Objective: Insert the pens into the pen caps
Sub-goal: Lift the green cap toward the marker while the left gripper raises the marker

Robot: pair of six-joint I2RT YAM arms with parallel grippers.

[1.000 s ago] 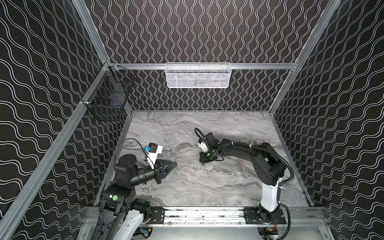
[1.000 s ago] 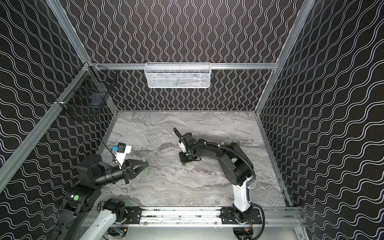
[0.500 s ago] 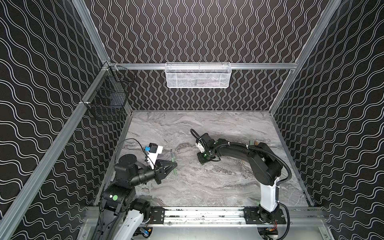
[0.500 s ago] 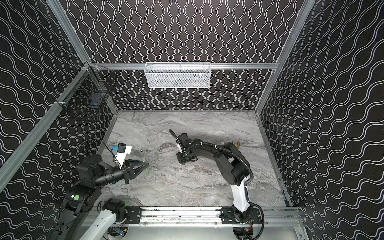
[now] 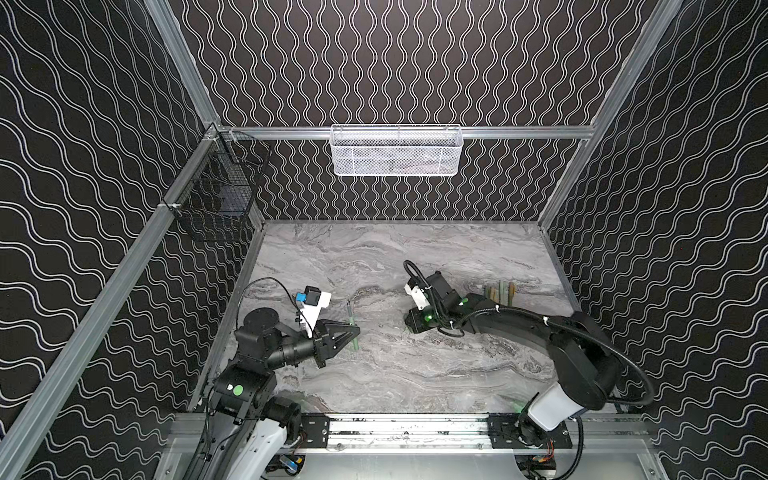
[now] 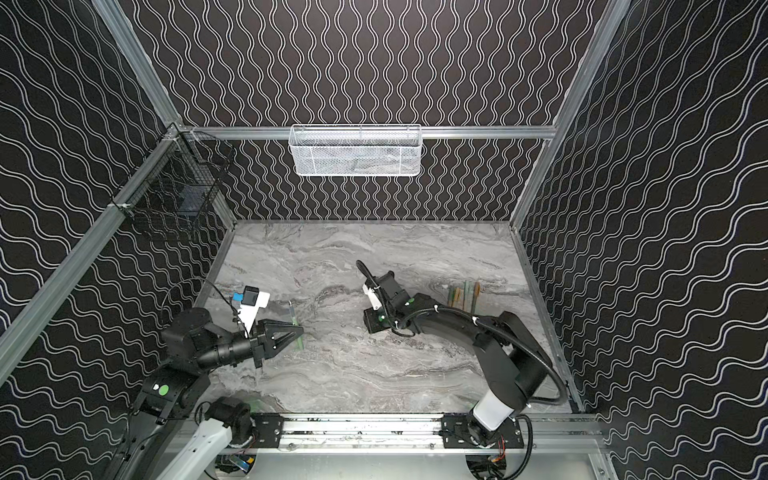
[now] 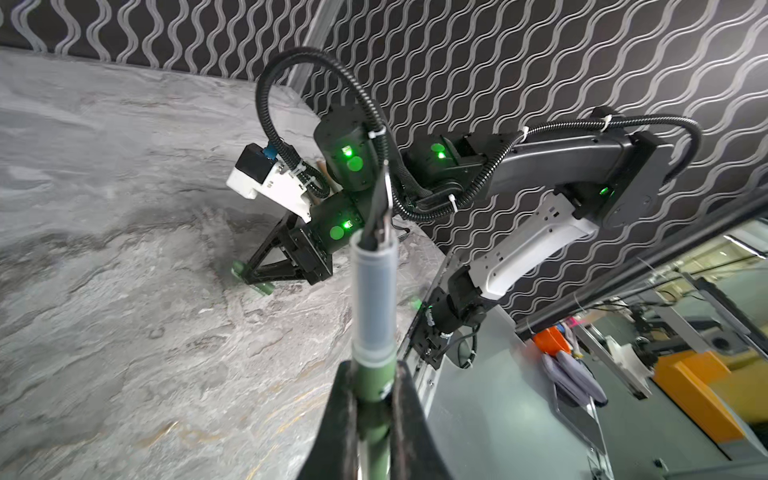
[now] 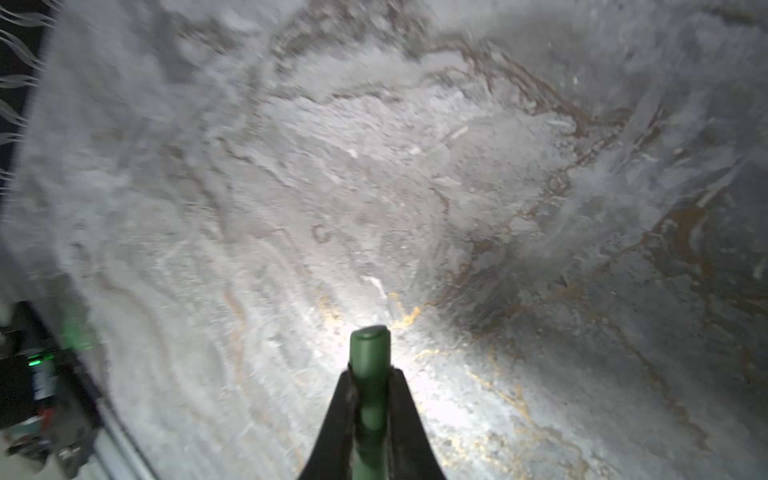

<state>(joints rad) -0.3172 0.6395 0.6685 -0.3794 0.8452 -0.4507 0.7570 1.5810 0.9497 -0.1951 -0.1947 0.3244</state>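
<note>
**A:** Which step is this?

**B:** I'd say the pairing. Nearest the front, the left gripper (image 7: pixel 372 372) is clamped on the barrel of a green pen (image 7: pixel 371 299). The pen's dark tip juts free beyond the jaws, toward the back wall.

**A:** And the cap?

**B:** Farther in, the right gripper (image 8: pixel 371 374) is pinched shut on a green cap (image 8: pixel 369 345), which sticks out on both sides of the jaws. It's held low over the table (image 5: pixel 415 374), and I can't tell whether it touches.

**A:** So what does the next move need?

**B:** Pen and cap are well apart. I'd lift the cap, turn its open end toward the tip and line up the two axes before pushing. I can't see which end is open.

**A:** Anything left over?

**B:** The spare pens (image 5: pixel 500 291) lie farthest back, beside the right arm, uncapped as far as I can see.
</note>
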